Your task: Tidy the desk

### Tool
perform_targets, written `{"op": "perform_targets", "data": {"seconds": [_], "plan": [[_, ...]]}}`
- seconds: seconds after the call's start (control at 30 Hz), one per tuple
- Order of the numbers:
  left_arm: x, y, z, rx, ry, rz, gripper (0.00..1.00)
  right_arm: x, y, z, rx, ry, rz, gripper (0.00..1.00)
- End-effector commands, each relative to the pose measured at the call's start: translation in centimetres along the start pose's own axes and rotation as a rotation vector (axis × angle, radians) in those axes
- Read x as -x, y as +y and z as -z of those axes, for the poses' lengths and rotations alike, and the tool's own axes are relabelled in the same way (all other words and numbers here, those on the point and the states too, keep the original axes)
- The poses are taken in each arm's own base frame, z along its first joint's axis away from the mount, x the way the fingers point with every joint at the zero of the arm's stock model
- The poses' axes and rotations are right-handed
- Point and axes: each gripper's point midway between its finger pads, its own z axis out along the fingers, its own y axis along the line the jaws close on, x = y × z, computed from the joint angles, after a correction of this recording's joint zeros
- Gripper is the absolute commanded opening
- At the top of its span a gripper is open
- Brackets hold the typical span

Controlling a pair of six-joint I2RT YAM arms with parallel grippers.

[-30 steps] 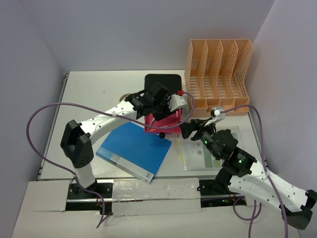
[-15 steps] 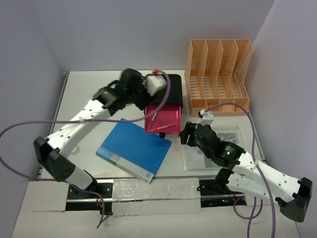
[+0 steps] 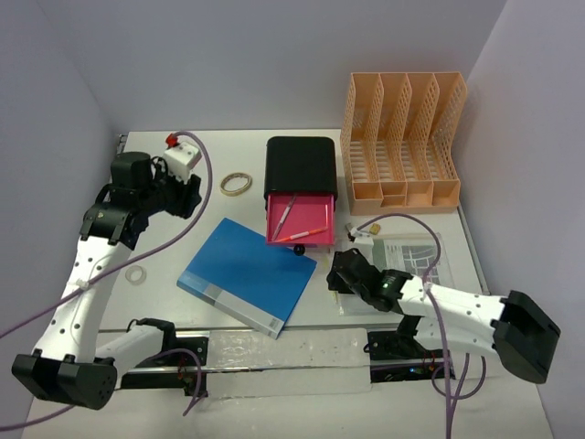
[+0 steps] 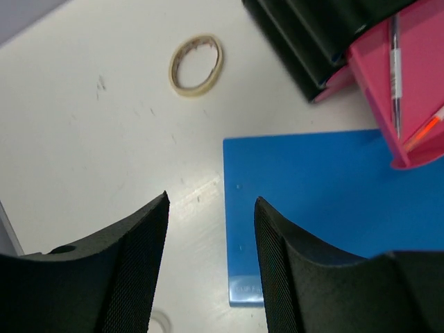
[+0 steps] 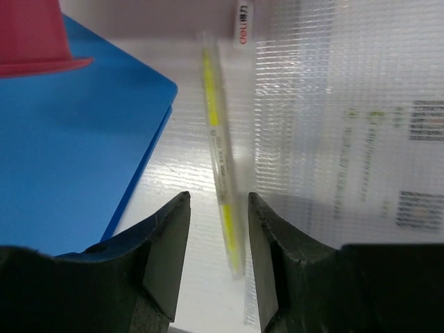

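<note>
The white desk point(image 3: 219, 151) holds a blue folder point(image 3: 247, 274), a black box point(image 3: 300, 165) with its pink drawer point(image 3: 300, 222) pulled open and pens inside, and an orange file rack point(image 3: 402, 137). My left gripper point(image 3: 181, 197) is open and empty above the desk at the left; in the left wrist view point(image 4: 211, 201) it hangs over the folder's edge point(image 4: 326, 201). My right gripper point(image 3: 336, 267) is open and low. In the right wrist view point(image 5: 217, 198) its jaws stand either side of a yellow pen point(image 5: 216, 146) in a clear sleeve.
A tape ring point(image 3: 237, 184) lies left of the black box, also in the left wrist view point(image 4: 196, 64). A small white ring point(image 3: 136, 275) lies by the left arm. A clear document sleeve point(image 3: 407, 265) with papers lies right of the right gripper. A metal rail runs along the near edge.
My left arm has swung away from the pink drawer to the far left of the desk. My right gripper has come down and nearer, over the yellow pen.
</note>
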Motion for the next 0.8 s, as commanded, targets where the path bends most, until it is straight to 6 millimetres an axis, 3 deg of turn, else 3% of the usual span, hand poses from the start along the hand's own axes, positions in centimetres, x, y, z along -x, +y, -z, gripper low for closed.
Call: {"op": "perform_targets", "data": {"seconds": [0.0, 0.1, 0.27, 0.43, 0.5, 0.67, 0.77], "plan": [[-1.4, -0.1, 1.2, -0.045, -0.031, 0.043, 0.59, 1.4, 2.4, -1.5, 0.026, -0.058, -0.061, 0.44], [-2.3, 0.5, 1.7, -0.042, -0.035, 0.069, 0.59, 1.4, 2.2, -2.4, -0.035, -0.046, -0.048, 0.38], [-2.8, 0.9, 2.3, -0.042, -0.037, 0.072, 0.59, -1.1, 1.5, -3.9, -0.111, 0.025, -0.024, 0.3], [-2.8, 0.9, 2.5, -0.054, -0.044, 0.074, 0.59, -3.2, 1.1, -3.9, -0.203, 0.071, 0.043, 0.13], [-2.8, 0.8, 2.4, -0.066, -0.048, 0.071, 0.59, -4.2, 1.0, -3.5, -0.25, 0.081, 0.081, 0.01], [-3.4, 1.4, 2.3, -0.055, -0.04, 0.086, 0.59, -5.5, 2.0, -2.4, -0.232, 0.083, 0.094, 0.0], [-3.6, 1.4, 2.2, -0.062, -0.037, 0.087, 0.59, -5.2, 2.7, -1.5, -0.198, 0.075, 0.07, 0.0]]}}
